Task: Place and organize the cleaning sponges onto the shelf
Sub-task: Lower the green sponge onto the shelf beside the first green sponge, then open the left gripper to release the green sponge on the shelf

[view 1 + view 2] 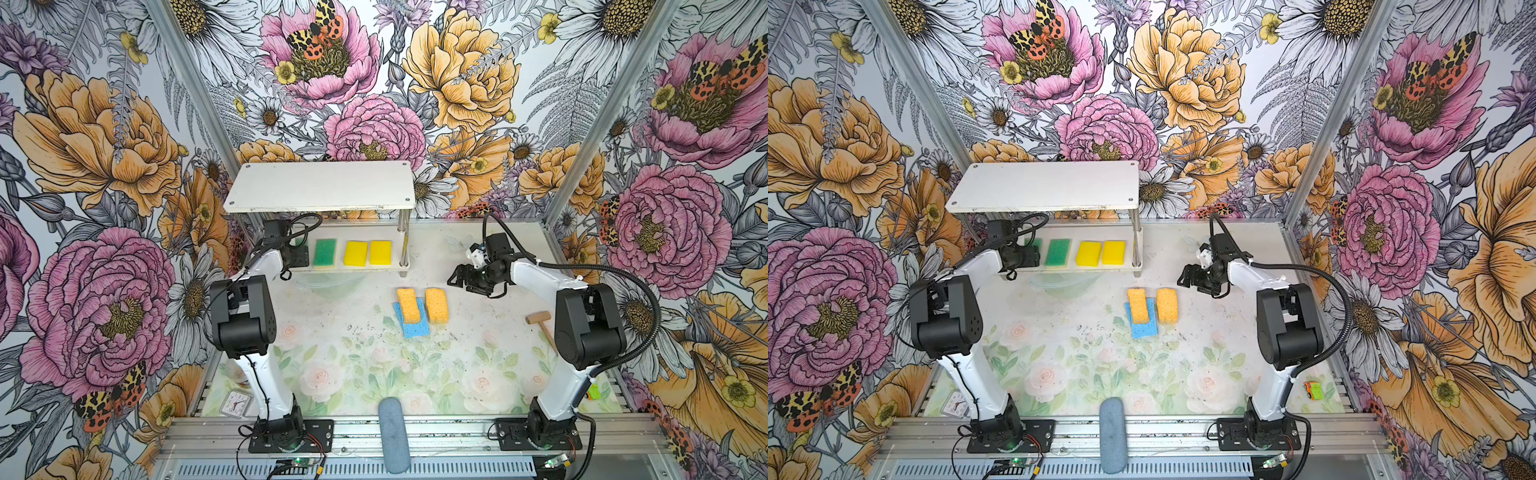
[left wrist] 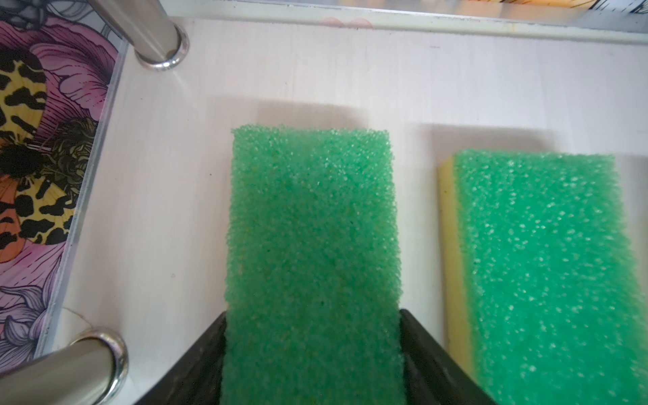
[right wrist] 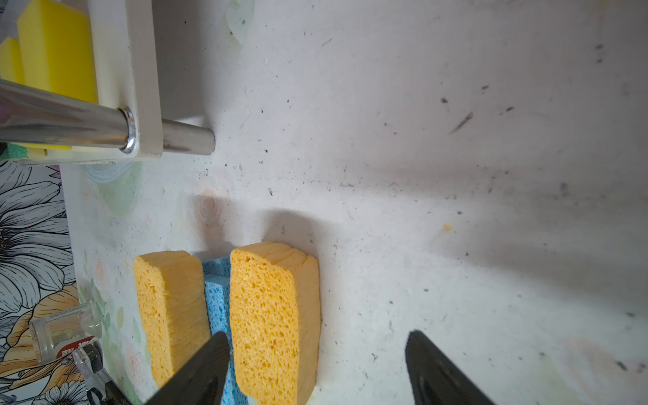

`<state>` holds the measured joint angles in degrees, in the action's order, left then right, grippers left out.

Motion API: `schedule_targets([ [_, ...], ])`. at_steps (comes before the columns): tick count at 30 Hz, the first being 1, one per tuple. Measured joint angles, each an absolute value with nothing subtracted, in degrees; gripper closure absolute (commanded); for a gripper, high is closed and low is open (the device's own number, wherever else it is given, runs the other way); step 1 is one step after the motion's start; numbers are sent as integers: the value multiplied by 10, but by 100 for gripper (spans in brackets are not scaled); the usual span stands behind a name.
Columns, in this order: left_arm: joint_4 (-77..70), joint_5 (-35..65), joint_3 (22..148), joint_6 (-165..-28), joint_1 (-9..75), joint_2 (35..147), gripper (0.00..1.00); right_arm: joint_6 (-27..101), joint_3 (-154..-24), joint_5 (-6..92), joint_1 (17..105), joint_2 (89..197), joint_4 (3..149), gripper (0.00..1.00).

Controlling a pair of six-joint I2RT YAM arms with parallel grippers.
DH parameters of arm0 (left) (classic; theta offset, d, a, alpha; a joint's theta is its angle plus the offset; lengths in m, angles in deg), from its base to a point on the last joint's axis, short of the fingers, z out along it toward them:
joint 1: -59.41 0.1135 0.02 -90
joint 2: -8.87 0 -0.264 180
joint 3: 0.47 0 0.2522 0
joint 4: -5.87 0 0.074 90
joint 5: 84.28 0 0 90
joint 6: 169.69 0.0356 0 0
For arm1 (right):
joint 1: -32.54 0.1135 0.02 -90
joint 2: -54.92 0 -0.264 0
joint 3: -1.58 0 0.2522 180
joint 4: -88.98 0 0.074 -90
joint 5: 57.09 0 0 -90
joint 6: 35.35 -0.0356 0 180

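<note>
Two greens paired on shelf (image 1: 340, 254) lower board, upper left of centre in both top views: my left gripper (image 2: 312, 315) clamps green sponge (image 2: 312, 217) parallel beside twin (image 2: 547, 263), sorting by colour; right gripper (image 3: 319, 335) parted, empty, near orange sponges (image 1: 408, 305) mid-frame.

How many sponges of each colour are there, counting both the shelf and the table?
Green sponges: 2, one in the left hand
Yellow sponges: 2
Orange sponges: 2
Blue sponges: 1 sure, perhaps a second stacked under it
Total: 7 sure
</note>
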<state>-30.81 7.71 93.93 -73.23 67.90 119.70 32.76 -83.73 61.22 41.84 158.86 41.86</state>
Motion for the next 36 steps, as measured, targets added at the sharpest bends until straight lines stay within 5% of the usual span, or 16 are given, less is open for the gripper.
schedule_targets([
  [8,-308,76,940,-732,678,1199,20,326,-838,612,418,1589,419,19],
  [36,-308,31,931,-732,663,1180,19,326,-841,612,418,1589,419,19],
])
